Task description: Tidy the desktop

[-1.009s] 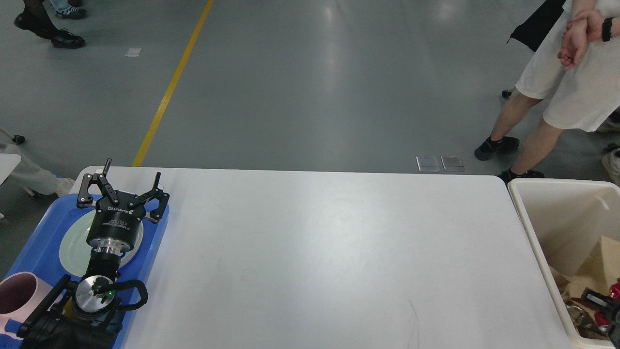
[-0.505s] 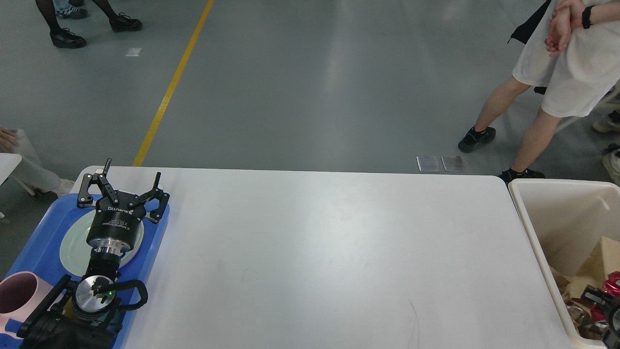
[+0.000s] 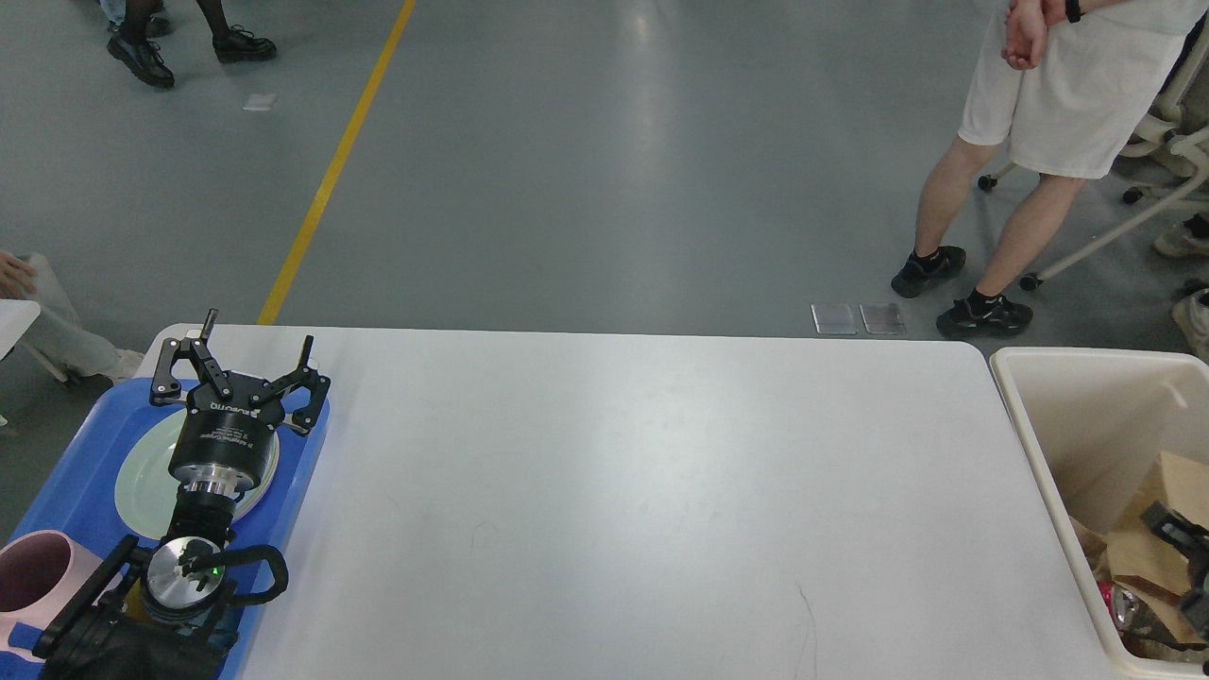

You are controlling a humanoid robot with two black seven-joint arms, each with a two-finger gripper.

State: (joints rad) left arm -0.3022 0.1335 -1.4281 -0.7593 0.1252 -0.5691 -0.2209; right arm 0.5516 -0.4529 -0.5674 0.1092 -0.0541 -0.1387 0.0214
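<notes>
From my seat the white desktop (image 3: 642, 491) fills most of the head view, a wide rounded-corner slab running from the blue tray (image 3: 76, 482) on its left end to the cream bin (image 3: 1039, 453) standing just off its right end. Its surface shows only faint scuffs and a thin dark hairline mark near the front edge, right of centre. My left gripper (image 3: 255, 351) sits over the far end of the tray, its two fingers spread wide apart and pointing away from me, with nothing between them. Under the wrist lies a pale green plate (image 3: 142, 482) resting flat in the tray, partly covered by the arm. A pink cup (image 3: 33, 576) stands at the near left corner of the tray, cut off by the edge of the view. In the bin I can see cardboard pieces (image 3: 1166, 515) and a crushed can (image 3: 1124, 609) among other scraps. A dark part of my right arm shows low inside the bin at the right edge of the view, but I cannot tell whether the right gripper (image 3: 1192, 567) is spread or closed, since the fingers are not distinguishable there. Beyond the desktop is grey floor with a yellow line (image 3: 331, 175), a person in white shorts (image 3: 1048, 104) at the upper right, and another pair of legs in black shoes (image 3: 179, 42) at the upper left.
</notes>
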